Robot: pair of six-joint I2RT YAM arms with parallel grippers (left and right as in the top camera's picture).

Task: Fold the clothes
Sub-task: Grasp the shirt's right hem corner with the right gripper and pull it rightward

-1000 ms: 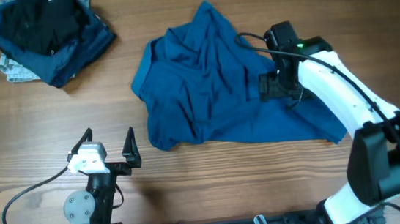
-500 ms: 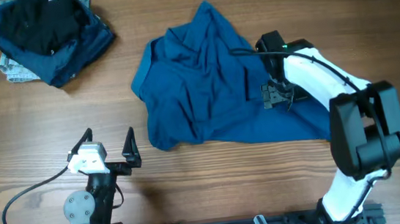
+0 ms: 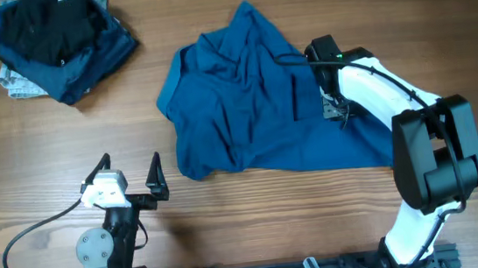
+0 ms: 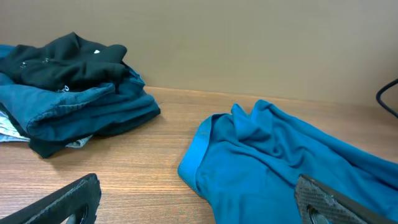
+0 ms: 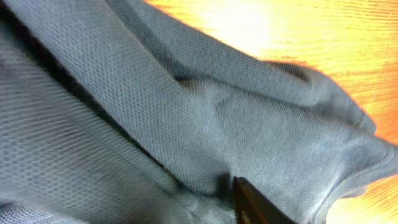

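Risk, loose catch: the right pincer [image 3: 335, 107] may take only a thin ridge of cloth, and that ridge would likely slip out as soon as the arm lifts.
Risk, too many layers: the blue shirt [image 3: 245, 107] is bunched in deep creases where the pincer meets it, so a bite there could gather several layers and pull the garment up as a lump instead of opening it.
Risk, dragging: nothing pins the far side, so a sideways pull would probably slide the whole shirt over the tabletop [image 3: 257, 229].
Right pincer: down in the right part of the shirt, touching it. The wrist hides the jaws from above. The wrist view shows close cloth and one dark fingertip [image 5: 252, 202], so I cannot tell whether it is closed on the fabric.
Left pincer [image 3: 131, 178]: wide and empty, raised over bare tabletop at the front left, well apart from the shirt's lower left edge.
Shirt: crumpled at the middle right of the tabletop, unfolded, a point of cloth sticking out on its far side.
Heap of dark clothes [image 3: 54, 42]: far left corner, well apart from both pincers.
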